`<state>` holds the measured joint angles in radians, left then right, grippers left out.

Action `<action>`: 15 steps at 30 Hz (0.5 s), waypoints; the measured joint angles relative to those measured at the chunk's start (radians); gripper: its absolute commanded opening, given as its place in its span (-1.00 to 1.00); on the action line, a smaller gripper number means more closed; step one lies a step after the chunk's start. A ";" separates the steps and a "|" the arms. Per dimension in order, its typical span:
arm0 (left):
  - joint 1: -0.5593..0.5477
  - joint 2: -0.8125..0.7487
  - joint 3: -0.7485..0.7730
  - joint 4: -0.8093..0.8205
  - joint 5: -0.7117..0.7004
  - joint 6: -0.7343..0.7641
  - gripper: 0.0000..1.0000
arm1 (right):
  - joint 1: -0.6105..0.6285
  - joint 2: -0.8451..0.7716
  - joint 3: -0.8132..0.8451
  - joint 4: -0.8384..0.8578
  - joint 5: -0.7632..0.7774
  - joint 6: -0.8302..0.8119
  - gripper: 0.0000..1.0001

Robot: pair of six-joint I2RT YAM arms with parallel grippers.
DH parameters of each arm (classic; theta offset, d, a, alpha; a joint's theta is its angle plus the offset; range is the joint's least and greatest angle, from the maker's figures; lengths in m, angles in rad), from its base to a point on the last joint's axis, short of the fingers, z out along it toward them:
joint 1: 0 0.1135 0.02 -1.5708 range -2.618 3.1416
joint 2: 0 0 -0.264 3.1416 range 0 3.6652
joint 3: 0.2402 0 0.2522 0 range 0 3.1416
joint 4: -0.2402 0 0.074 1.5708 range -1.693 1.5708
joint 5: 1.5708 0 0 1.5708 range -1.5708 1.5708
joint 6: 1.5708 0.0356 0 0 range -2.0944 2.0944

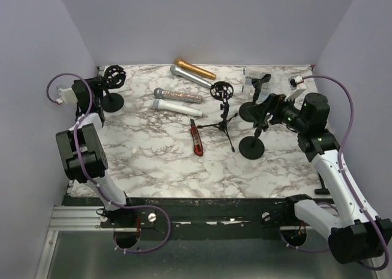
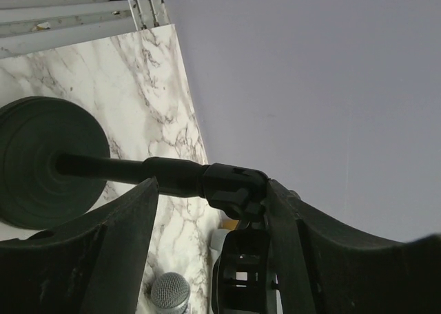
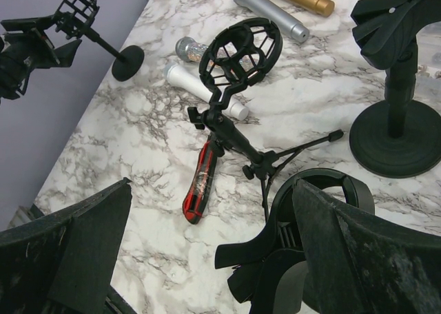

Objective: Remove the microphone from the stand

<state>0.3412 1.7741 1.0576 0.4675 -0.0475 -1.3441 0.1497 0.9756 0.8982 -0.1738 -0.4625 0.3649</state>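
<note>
Far-left corner of the table (image 1: 153, 163): left claw (image 1: 100, 83) sits at the neck of a round-based stand (image 2: 45, 162). Wrist view: its fingers (image 2: 117, 245) stand apart, one on each side of the stand's swivel joint (image 2: 234, 186). The pole runs across the gap and is not pinched, so the claw reads as open. The cage cradle (image 1: 114, 76) on that stand is empty.

Four microphones lie flat on the marble, mid-back. The gold microphone (image 1: 195, 68) and silver microphone (image 1: 190, 76) are side by side near the back wall. The glitter microphone (image 1: 177, 96) and white microphone (image 1: 174, 107) are side by side nearer the arms.

The tripod stand (image 1: 222, 123), its cage also empty, is just right of them, and a red knife (image 1: 196, 138) lies just left of its legs.

Right claw (image 1: 262, 107) is spread wide, holding nothing, above two black stands (image 1: 252, 147).
</note>
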 measured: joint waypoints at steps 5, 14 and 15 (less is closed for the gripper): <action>0.002 -0.079 -0.003 -0.120 0.024 0.039 0.31 | 0.000 0.009 0.002 0.003 0.000 0.000 1.00; -0.064 -0.393 -0.070 -0.280 0.066 0.134 0.48 | 0.000 0.029 0.032 -0.025 0.007 0.006 1.00; -0.078 -0.438 -0.083 -0.288 0.065 0.153 0.50 | 0.000 0.031 0.039 -0.036 0.010 0.009 1.00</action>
<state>0.2634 1.3357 0.9749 0.1795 0.0177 -1.1908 0.1497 1.0065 0.9367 -0.2096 -0.4522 0.3740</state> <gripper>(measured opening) 0.719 0.998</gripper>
